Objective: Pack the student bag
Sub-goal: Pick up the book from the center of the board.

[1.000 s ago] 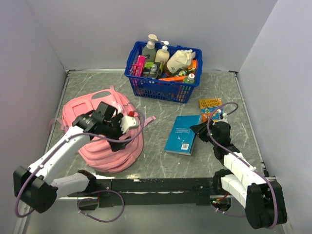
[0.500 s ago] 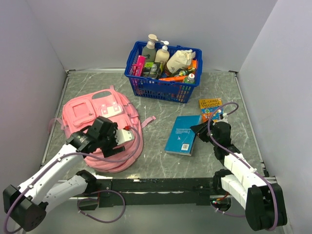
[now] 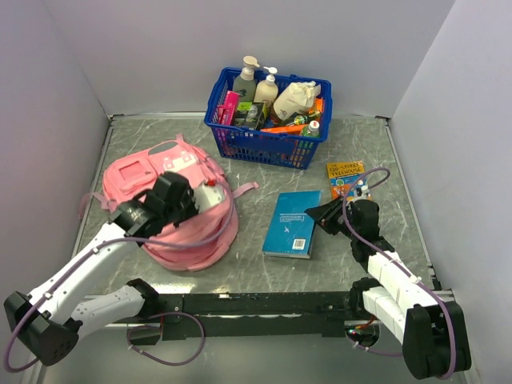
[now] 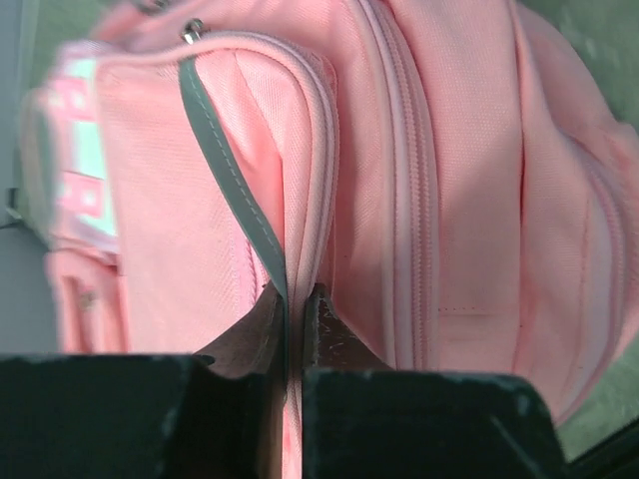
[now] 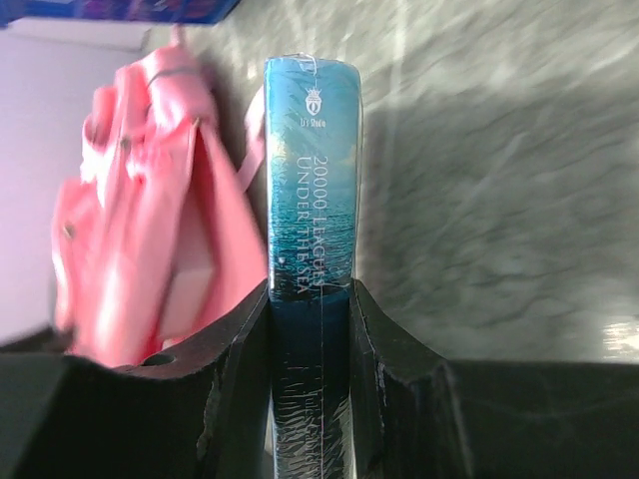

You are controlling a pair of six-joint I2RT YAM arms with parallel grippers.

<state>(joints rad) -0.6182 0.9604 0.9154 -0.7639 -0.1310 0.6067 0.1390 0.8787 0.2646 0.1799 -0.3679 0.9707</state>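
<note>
The pink student bag (image 3: 132,172) lies on the left of the table, bunched up under my left arm. My left gripper (image 3: 210,196) is shut on a fold of the bag's fabric beside a zip seam. In the left wrist view the jaws (image 4: 297,299) pinch that pink edge, with the student bag (image 4: 469,180) filling the frame. A teal book (image 3: 290,224) is held up over mid-table. My right gripper (image 3: 320,216) is shut on its right edge. The right wrist view shows the book's spine (image 5: 312,150) between the fingers (image 5: 310,289), with the student bag (image 5: 140,230) beyond it.
A blue plastic basket (image 3: 264,146) with bottles and packets stands at the back centre. A small colourful book (image 3: 346,174) lies behind my right gripper. Grey walls close in the table on three sides. A black rail (image 3: 264,304) runs along the near edge.
My left gripper has closed on the bag's fabric and drawn it up, so the bag now bunches higher. The teal book has shifted slightly left with my right gripper.
</note>
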